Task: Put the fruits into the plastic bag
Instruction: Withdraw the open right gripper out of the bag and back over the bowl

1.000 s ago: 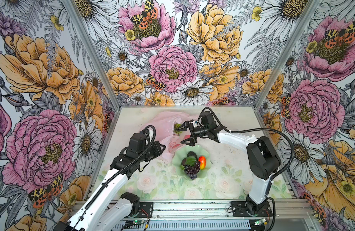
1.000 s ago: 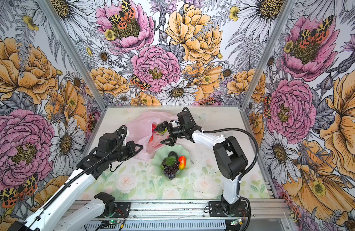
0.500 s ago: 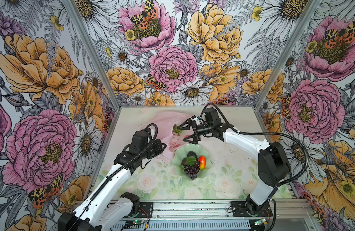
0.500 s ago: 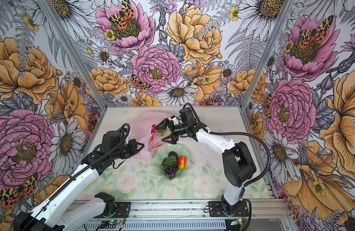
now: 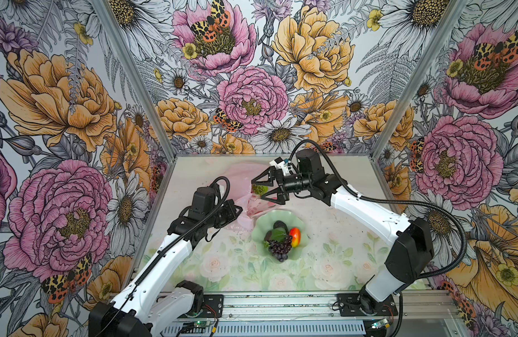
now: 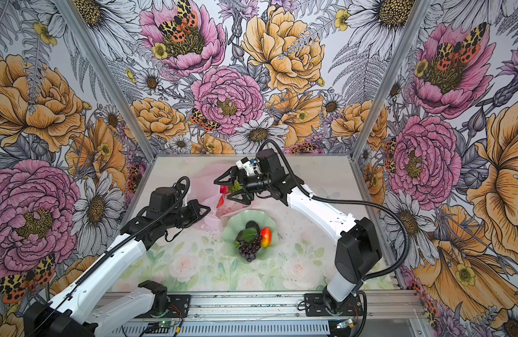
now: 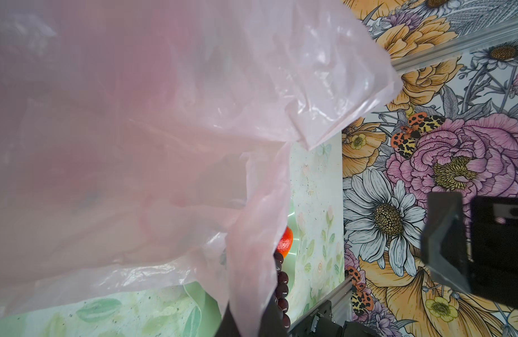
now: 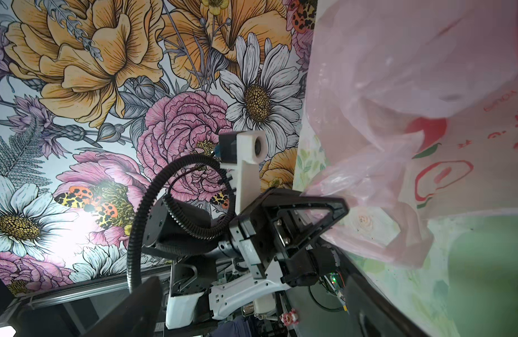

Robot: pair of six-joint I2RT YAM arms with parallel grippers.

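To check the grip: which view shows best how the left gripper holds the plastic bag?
The right wrist view: the left gripper is shut on a fold of the plastic bag, seen close. Both top views show this small. The left wrist view is mostly covered by the bag.

The dish [image 5: 302, 233] sat near the table's [image 5: 339, 262] middle. In it the grape bunch [image 5: 279, 249] lay in front, a smooth fruit [image 5: 294, 237] to its right and a lump [image 5: 279, 224] behind. Just behind the dish, toward the left rear, the plastic bag [image 5: 253, 208] hung pinched in the left pincer [image 5: 239, 209]. A bumpy fruit [image 5: 260, 189] showed over the bag between the right pincer's [image 5: 258, 189] spread fingers.
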